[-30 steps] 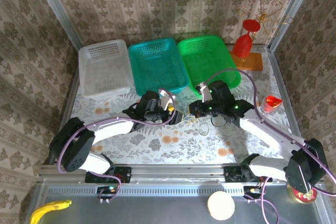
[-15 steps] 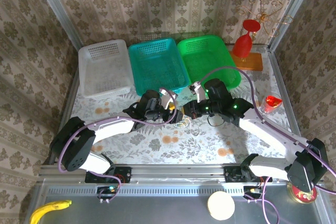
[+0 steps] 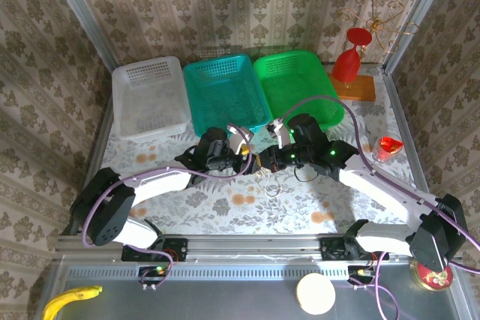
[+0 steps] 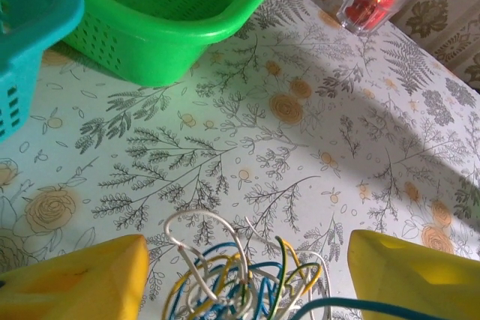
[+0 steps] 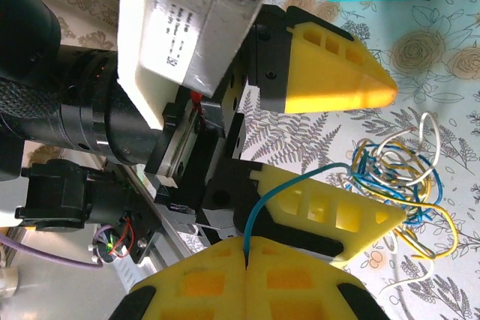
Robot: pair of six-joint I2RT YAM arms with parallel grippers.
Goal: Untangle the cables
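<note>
A tangle of thin blue, yellow, green and white cables [image 4: 240, 275] hangs above the floral tablecloth between the wide-apart yellow fingers [image 4: 82, 282] of my left gripper [image 4: 247, 251], which is open around it. In the right wrist view the tangle [image 5: 397, 170] sits just past the left gripper's lower finger [image 5: 330, 215]. One teal-blue cable [image 5: 289, 185] runs from it into my right gripper [image 5: 246, 245], which is shut on that cable. In the top view the left gripper [image 3: 251, 157] and right gripper [image 3: 268, 158] meet mid-table, above the tangle [image 3: 268, 179].
A white basket [image 3: 150, 95], a teal basket [image 3: 225, 89] and a green basket [image 3: 296, 84] line the back. A clear glass [image 3: 388, 146] with red-wrapped sweets stands at the right, and a red goblet [image 3: 351, 61] on an orange board in the back corner.
My right gripper has moved left, right up against the left gripper, and the tangle has shifted left with it. The left arm has barely moved.
</note>
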